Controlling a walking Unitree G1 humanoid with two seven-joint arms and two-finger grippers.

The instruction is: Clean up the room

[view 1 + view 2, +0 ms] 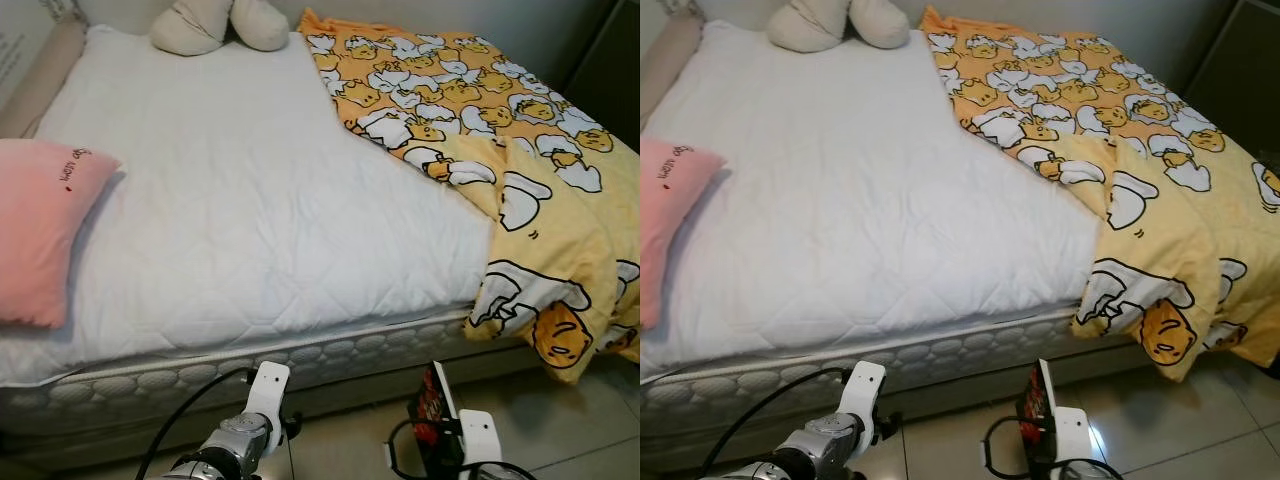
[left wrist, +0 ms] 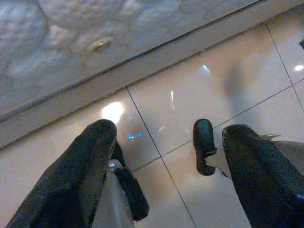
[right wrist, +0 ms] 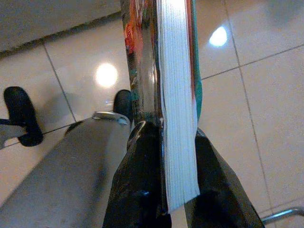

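Observation:
A thin book [image 3: 175, 95] with a red and dark cover and white page edges is clamped in my right gripper [image 3: 173, 156], held low over the tiled floor in front of the bed; its cover [image 1: 432, 405] also shows in the left eye view. My left gripper [image 2: 164, 161] hangs open above the floor tiles with nothing between its fingers [image 2: 76, 180]. The bed [image 1: 250, 200] has a white quilted cover. A yellow blanket [image 1: 500, 150] with a cartoon print lies crumpled over the bed's right side and hangs off its corner.
A pink pillow [image 1: 40, 220] lies at the bed's left edge. A beige plush toy [image 1: 220, 25] sits at the head of the bed. Glossy beige tiles [image 1: 560, 420] run along the bed's foot. My feet [image 2: 204, 145] show below.

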